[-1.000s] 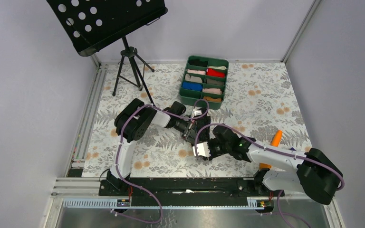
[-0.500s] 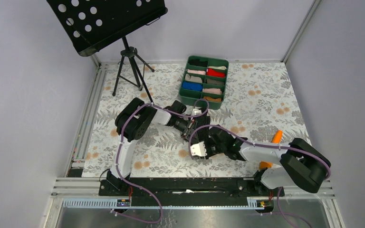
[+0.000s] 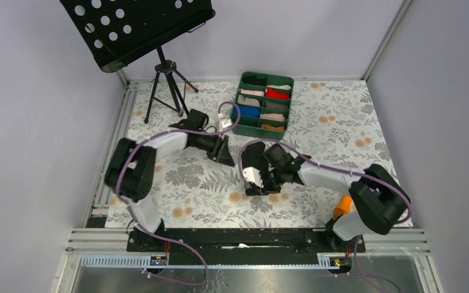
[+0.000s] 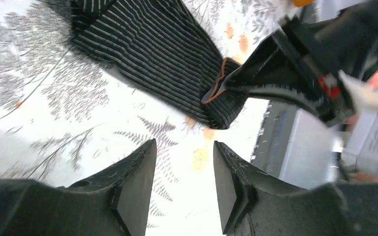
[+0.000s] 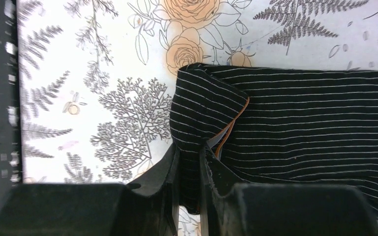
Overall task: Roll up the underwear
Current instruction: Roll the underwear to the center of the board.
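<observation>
Since a second ago, the left arm is seen swung away from the underwear (image 3: 254, 156) toward the far left, and the right arm is seen pushed further in over the table (image 3: 189, 190). The left pincer (image 3: 222, 150) is now found just left of the garment and apart from it, near the green tray (image 3: 237, 119) of small cloth rolls. In the left wrist view its fingers are spread wide, with bare floral table between them and nothing held (image 4: 183, 145).

The underwear (image 4: 147, 49) is laid on the table just in front of the tray, as a black, finely striped strip. Its near end is folded on the table and pinched by the right pincer (image 3: 258, 187). In the right wrist view, the two fingers are seen pressed together on a folded corner of the fabric (image 5: 189, 164), and an orange edge (image 5: 232, 129) is shown at the fold. The rest of the garment (image 5: 315, 123) is spread flat to the right of the fold. A black music stand (image 3: 134, 24) is placed at the far left corner.
</observation>
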